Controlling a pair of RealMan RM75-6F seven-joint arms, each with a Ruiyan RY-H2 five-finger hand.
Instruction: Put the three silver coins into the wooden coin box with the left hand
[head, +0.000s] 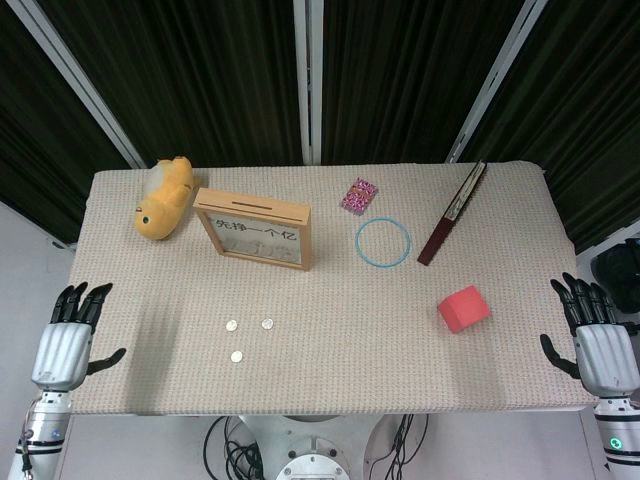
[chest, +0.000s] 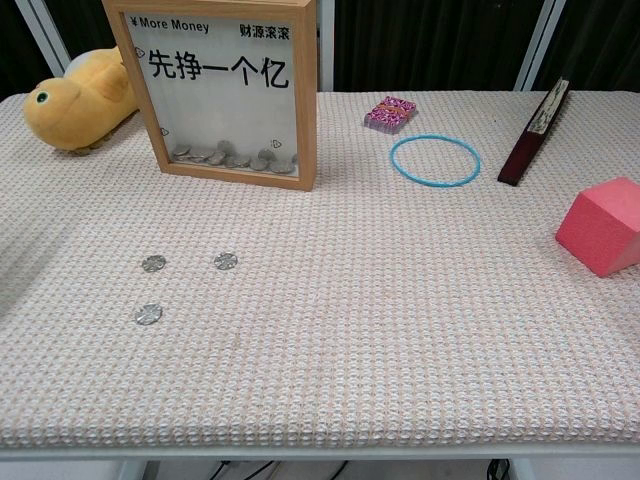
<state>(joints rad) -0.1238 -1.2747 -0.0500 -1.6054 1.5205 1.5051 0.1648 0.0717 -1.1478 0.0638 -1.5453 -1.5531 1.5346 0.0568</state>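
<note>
Three silver coins lie flat on the table near its front left: one (head: 231, 325) (chest: 153, 263), one (head: 267, 324) (chest: 225, 261) to its right, and one (head: 237, 356) (chest: 148, 314) closer to the front edge. The wooden coin box (head: 255, 228) (chest: 228, 85) stands upright behind them, glass-fronted, with several coins inside and a slot on top. My left hand (head: 68, 338) hangs off the table's left front corner, fingers spread, holding nothing. My right hand (head: 594, 335) is off the right front corner, also spread and empty. Neither hand shows in the chest view.
A yellow plush toy (head: 164, 197) (chest: 75, 100) lies left of the box. To the right are a pink patterned packet (head: 359, 195) (chest: 389, 113), a blue ring (head: 384, 242) (chest: 435, 160), a dark folded fan (head: 452, 212) (chest: 535, 132) and a red block (head: 463, 308) (chest: 603, 227).
</note>
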